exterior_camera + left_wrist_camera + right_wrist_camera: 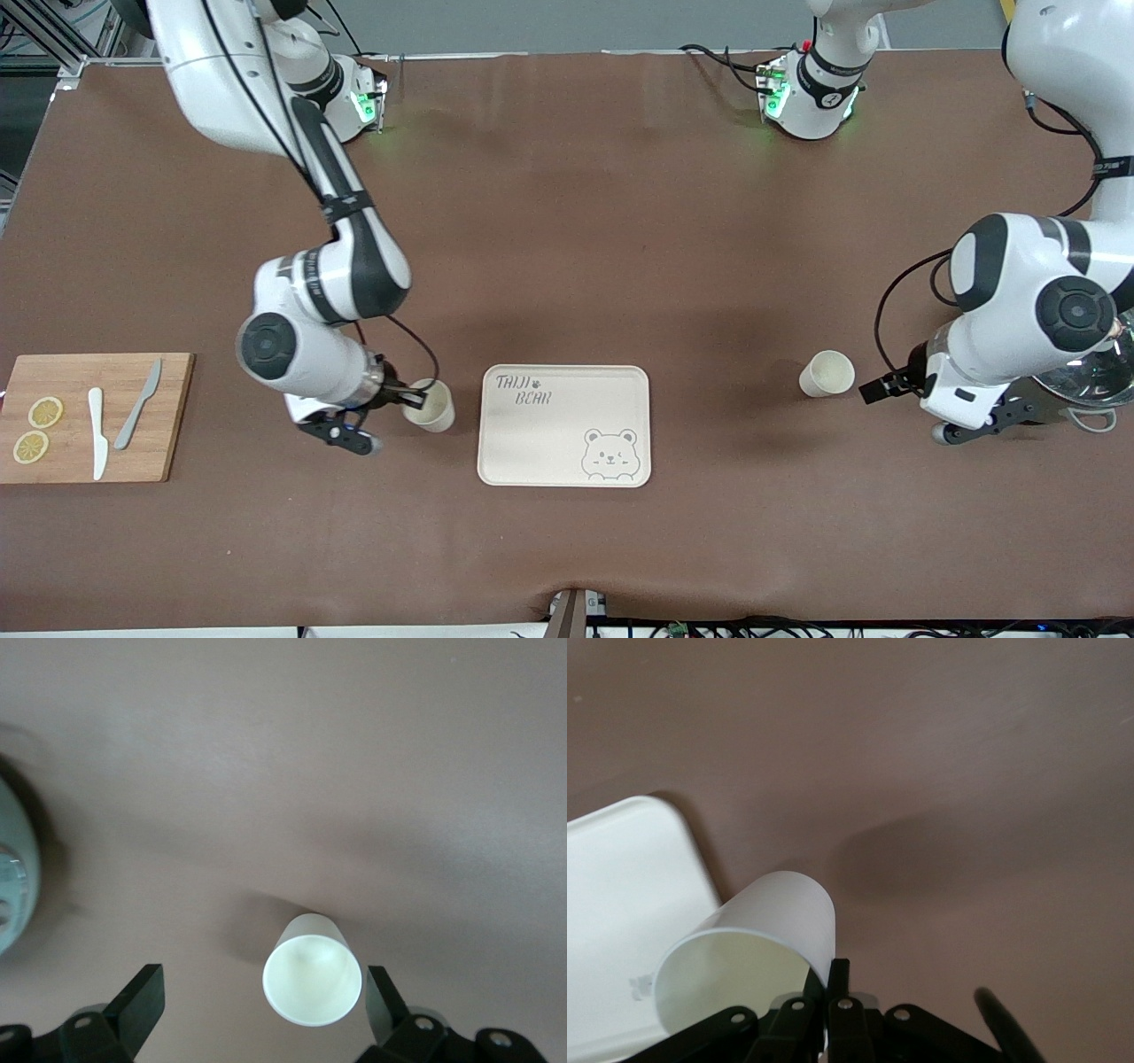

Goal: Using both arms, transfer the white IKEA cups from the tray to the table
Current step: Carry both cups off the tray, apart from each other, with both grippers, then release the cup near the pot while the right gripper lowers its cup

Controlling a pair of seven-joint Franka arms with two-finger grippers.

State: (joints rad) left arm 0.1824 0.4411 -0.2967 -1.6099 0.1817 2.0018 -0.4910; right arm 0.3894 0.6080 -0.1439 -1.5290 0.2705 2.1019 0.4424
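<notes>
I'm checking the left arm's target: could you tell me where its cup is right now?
In the front view, the cup stands on the table between the bear tray and the open left gripper, just short of its fingers.

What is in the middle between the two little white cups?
The bear tray lies on the table between the cup pinched by the right gripper and the free cup; the front view shows it.

Grey-green pot (13, 870) cut off by left wrist view's edge and blurred; in front view the left arm (1028, 310) hides most of it.
</notes>
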